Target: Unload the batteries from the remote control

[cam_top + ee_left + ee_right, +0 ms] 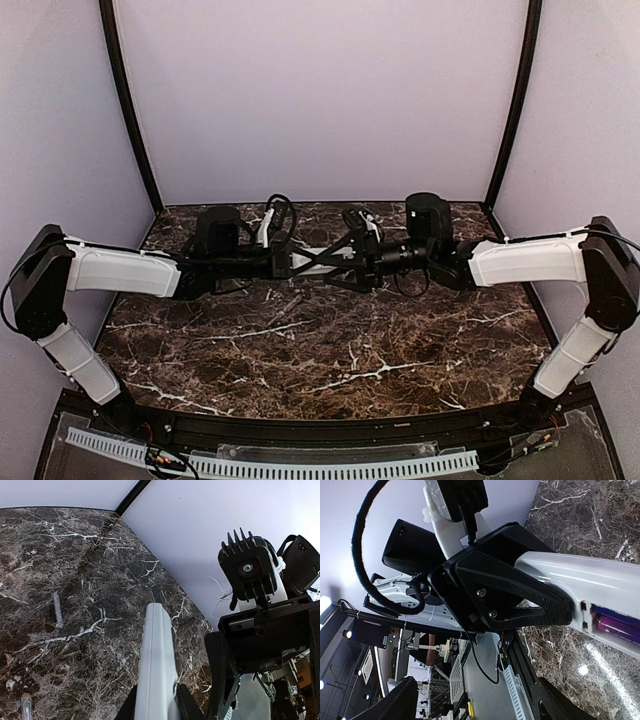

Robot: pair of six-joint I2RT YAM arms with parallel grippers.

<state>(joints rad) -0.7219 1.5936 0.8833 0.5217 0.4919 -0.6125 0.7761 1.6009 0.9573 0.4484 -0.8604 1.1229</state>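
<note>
The white remote control point(325, 253) is held in the air over the back middle of the table. My left gripper point(300, 260) is shut on one end of it, and in the left wrist view the remote point(157, 655) stands out from between my fingers point(155, 705). In the right wrist view the remote point(580, 577) has its recess open, with reddish-purple batteries point(617, 625) lying in it. My right gripper point(348, 260) faces the left one, with jaws spread wide point(477, 700) and empty, close to the remote.
A slim grey piece point(57, 609) lies on the marble table point(400, 340) below the remote, and it also shows in the top view point(285, 308). Another small piece point(25, 705) lies nearer. I cannot tell what they are. Purple walls enclose the back and sides.
</note>
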